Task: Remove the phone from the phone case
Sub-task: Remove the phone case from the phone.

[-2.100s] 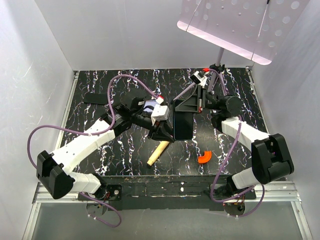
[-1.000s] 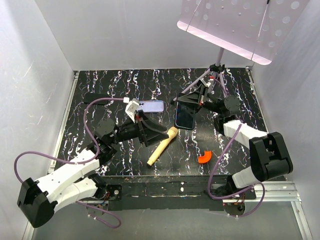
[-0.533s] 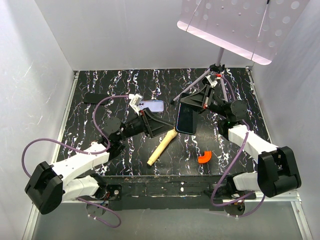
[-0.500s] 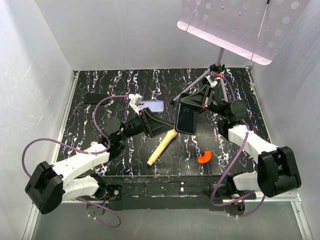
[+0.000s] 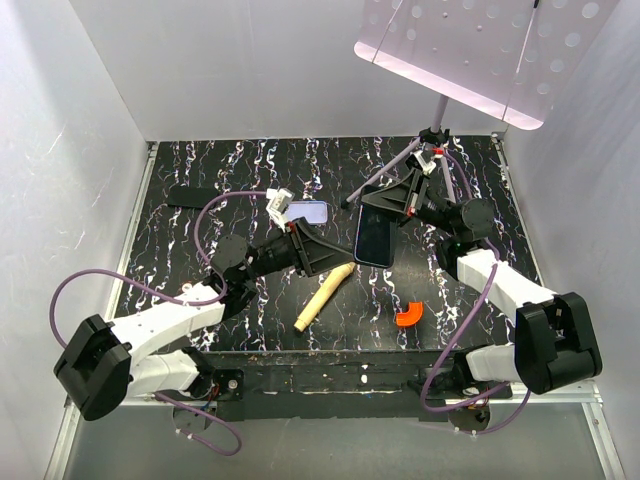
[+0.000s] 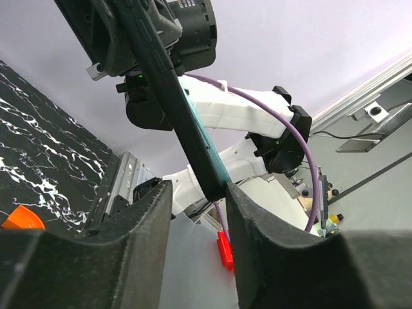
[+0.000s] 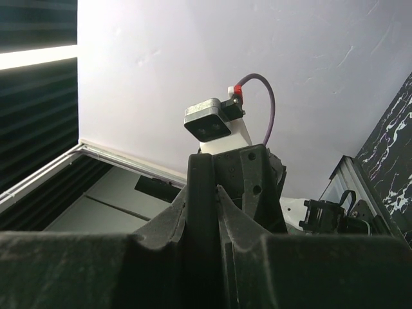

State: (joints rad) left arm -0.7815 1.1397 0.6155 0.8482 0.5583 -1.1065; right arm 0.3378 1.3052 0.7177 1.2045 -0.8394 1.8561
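Glossy black slab phone [image 5: 373, 240] is out of the case, clamped by one end in the right gripper [image 5: 388, 206] and held off the black marbled table [image 5: 200, 250]. Its free end sits between the partly open fingers of the left gripper [image 6: 198, 188]; can't tell if they touch. Pale lavender shell case [image 5: 307, 212] lies flat just behind the left gripper.

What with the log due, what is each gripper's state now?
Left gripper: open, holding nothing.
Right gripper: closed on the phone.
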